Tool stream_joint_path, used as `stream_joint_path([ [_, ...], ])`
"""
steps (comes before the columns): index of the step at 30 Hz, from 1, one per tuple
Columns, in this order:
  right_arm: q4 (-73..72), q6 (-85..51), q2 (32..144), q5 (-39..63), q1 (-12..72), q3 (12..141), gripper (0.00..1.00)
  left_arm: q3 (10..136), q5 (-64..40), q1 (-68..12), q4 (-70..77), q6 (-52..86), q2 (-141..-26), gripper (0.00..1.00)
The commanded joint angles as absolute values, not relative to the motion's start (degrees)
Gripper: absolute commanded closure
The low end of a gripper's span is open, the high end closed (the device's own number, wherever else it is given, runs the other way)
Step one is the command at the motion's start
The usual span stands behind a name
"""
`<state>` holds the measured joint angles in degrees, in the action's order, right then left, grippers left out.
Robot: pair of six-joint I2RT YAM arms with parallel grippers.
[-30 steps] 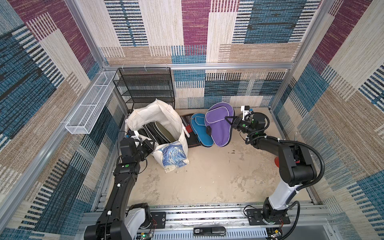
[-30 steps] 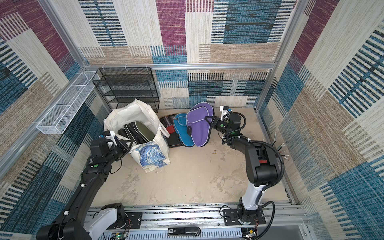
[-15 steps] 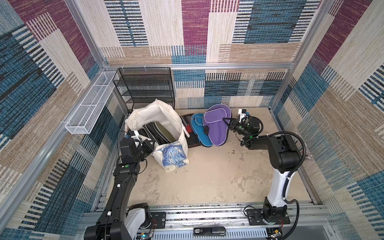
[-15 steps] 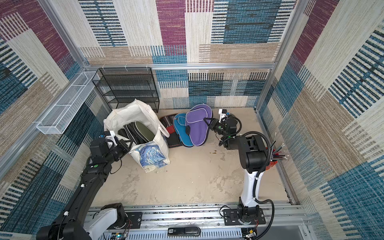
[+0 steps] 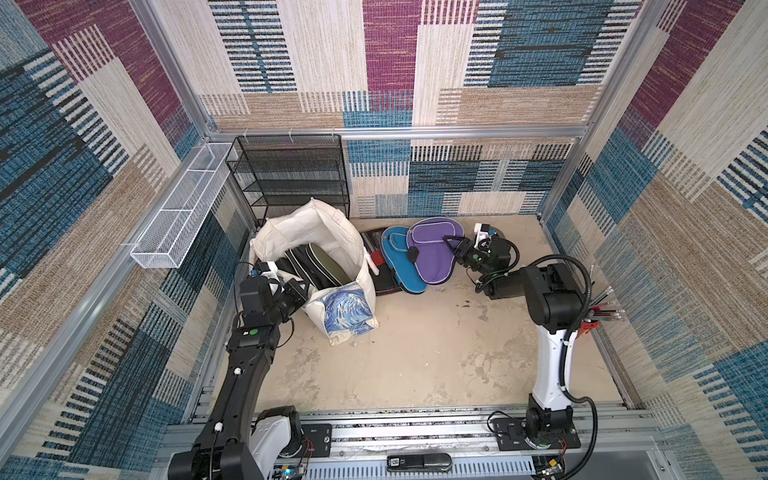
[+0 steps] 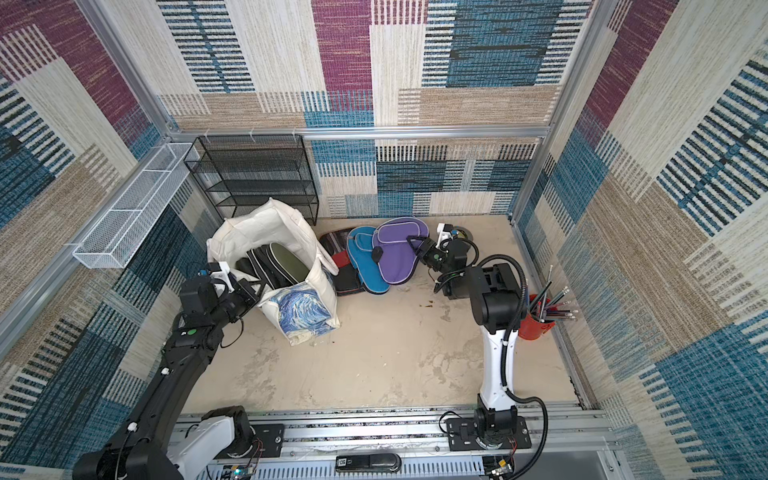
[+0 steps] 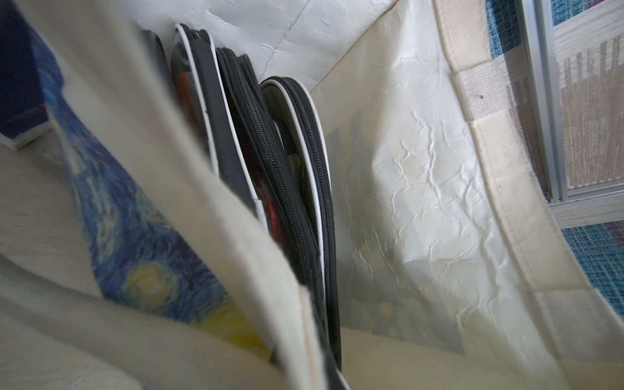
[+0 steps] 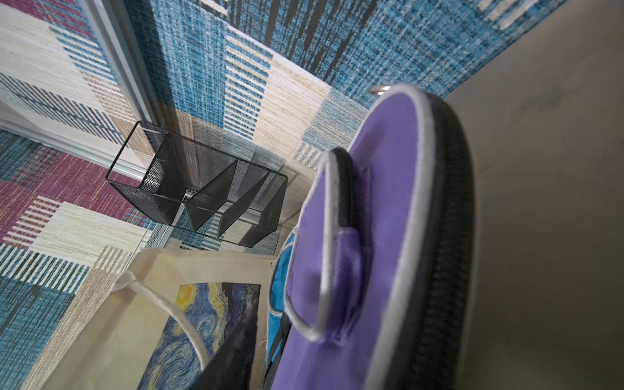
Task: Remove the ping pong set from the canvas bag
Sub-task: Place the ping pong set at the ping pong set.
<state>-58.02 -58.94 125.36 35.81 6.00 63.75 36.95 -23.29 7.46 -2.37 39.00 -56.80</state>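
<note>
On the beige surface point(image 5: 415, 353) (its walls point(image 5: 390, 62) are carpeted), the bag point(image 5: 307, 232) is clenched by the left end effector point(image 5: 301, 291); the right end effector point(image 5: 453, 245) is spread, released, beside a purple case point(image 5: 432, 253).

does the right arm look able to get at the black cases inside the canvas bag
Probably yes: the left gripper holds the mouth of the canvas bag open and the black cases stand exposed, though the right gripper must pass over the purple case and blue case.

Left fingers point(image 5: 298, 291) closed, right fingers point(image 8: 229, 364) apart, both arms forward and low
</note>
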Motion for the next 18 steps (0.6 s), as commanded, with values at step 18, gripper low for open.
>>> stream_joint_path([
  [18,-24.9,-39.2,124.1,25.3,9.7,72.6,0.00,37.2,-22.1,7.5,-1.0,37.6,-56.1,1.00],
])
